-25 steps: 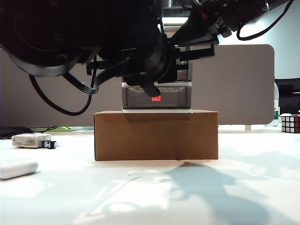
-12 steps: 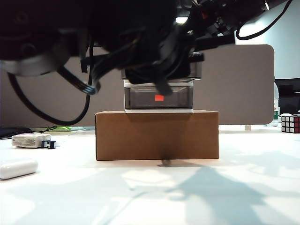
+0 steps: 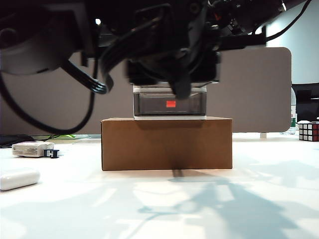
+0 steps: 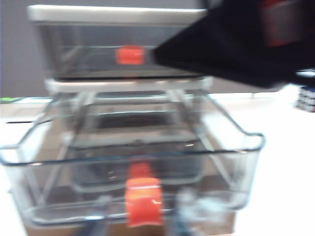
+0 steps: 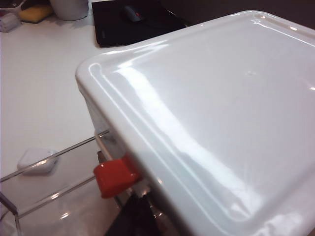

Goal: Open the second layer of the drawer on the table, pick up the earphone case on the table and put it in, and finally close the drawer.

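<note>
Low exterior camera faces the drawer [image 3: 169,102] front – both wrist cameras hover close

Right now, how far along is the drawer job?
Done: the second layer is pulled out of the drawer. In hand: the left gripper is at its orange tab, jaws apart either side of it; the right gripper is at the drawer's top, shut and empty. Left: the earphone case lies on the table, not yet picked up; then the closing.
</note>
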Controlling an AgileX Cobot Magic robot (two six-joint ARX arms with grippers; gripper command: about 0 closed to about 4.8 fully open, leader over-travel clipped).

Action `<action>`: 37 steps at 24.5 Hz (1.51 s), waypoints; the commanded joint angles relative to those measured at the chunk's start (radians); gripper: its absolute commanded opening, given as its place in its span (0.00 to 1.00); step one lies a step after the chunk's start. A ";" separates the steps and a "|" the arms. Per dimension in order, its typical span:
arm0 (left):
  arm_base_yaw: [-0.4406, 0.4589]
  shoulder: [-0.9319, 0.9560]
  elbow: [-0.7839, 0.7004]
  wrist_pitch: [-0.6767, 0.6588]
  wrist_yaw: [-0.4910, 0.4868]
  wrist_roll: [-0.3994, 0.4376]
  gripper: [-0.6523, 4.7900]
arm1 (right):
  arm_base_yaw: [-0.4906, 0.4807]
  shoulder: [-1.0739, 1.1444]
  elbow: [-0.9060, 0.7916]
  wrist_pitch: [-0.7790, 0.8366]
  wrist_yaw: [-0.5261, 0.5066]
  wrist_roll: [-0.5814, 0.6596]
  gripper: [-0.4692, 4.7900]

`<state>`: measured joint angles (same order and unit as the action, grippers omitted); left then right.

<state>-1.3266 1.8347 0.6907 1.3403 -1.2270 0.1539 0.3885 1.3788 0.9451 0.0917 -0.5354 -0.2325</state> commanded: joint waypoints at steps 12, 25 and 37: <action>-0.122 -0.604 -0.413 0.088 -0.073 0.188 0.56 | -0.001 -0.019 0.006 -0.046 -0.077 0.028 0.08; 0.050 -1.377 -0.494 -0.700 0.081 0.101 0.44 | 0.000 -0.048 0.005 -0.103 -0.193 0.031 0.08; 0.971 -1.435 -0.380 -1.483 1.337 -0.244 0.44 | 0.000 -0.048 0.005 -0.154 -0.207 0.030 0.08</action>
<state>-0.4263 0.3763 0.3073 -0.1516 -0.0116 -0.1089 0.3885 1.3350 0.9455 -0.0578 -0.7372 -0.2035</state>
